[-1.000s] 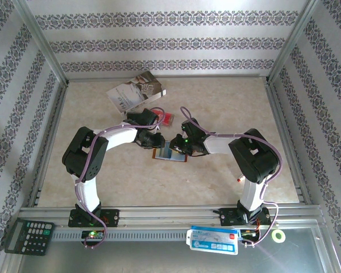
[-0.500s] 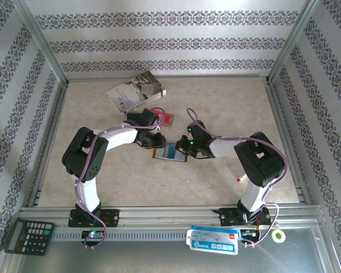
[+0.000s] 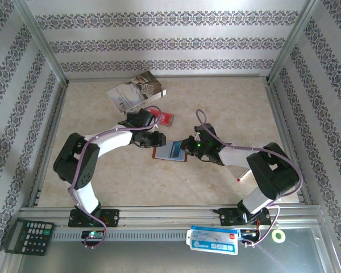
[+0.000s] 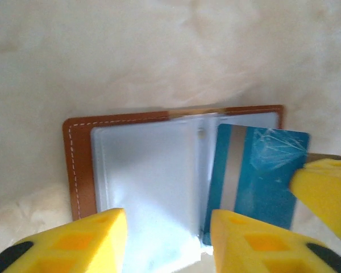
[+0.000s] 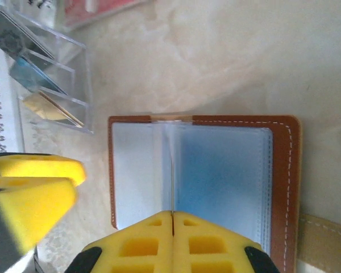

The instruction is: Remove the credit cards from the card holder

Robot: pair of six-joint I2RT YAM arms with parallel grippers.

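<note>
Card holder (image 4: 79, 170) open flat, mid-table (image 3: 227, 102). Blue credit card (image 4: 256, 170) partly out of a sleeve, tilted, pinched edge-on in right gripper (image 5: 172, 227), pads tight on it. Left gripper (image 4: 167, 244) over the grey-blue lining, jaws apart.

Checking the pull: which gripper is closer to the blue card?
Right. The right gripper is shut on the edge of the blue card; the left gripper hangs open over the card holder, beside that card.
</note>
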